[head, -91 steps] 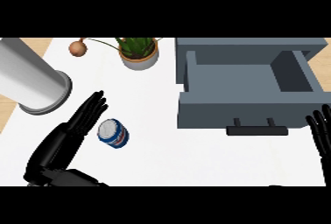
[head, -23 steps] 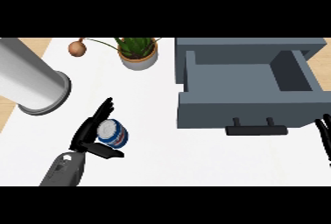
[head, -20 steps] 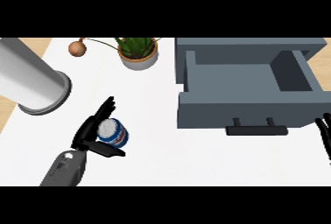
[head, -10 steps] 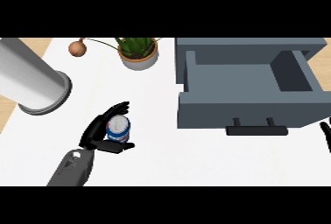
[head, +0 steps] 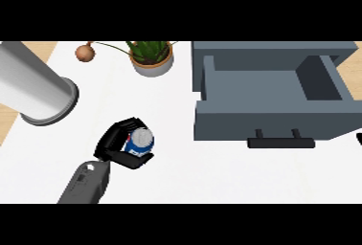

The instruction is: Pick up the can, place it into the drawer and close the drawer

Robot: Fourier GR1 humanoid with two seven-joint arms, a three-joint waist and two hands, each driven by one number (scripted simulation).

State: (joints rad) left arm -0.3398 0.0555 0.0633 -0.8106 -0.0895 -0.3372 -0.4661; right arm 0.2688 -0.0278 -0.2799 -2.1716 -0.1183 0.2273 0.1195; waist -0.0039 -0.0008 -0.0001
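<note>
— One can (head: 141, 142), blue with a silver top, is sitting in my left hand (head: 118, 141) right now. My fingers (head: 128, 125) are curling round its far side and my thumb (head: 134, 161) is closing in under its near side, so I am grasping it. It is standing upright, toward the near left part of the white counter (head: 212, 172).

— Where is the drawer (head: 272, 103) sitting?

— It is lying at the counter's right side, toward the far edge, pulled open out of its grey cabinet (head: 272, 53). Its black handle (head: 280, 142) is pointing at the near edge, and the can is well apart from it, off to its left.

— And your right hand (head: 359, 139)?

— Only a dark sliver of it is showing at the right edge, just right of the handle. I cannot tell how it is set.

— What else is standing around?

— A tall grey cylinder (head: 32, 89) is rising at the far left corner, beyond my left hand. A potted plant (head: 152, 57) is standing by the far edge, just left of the cabinet, and a small brown bulb (head: 85, 52) is lying to the plant's left. My grey left forearm (head: 84, 182) is coming in from the near edge.
</note>
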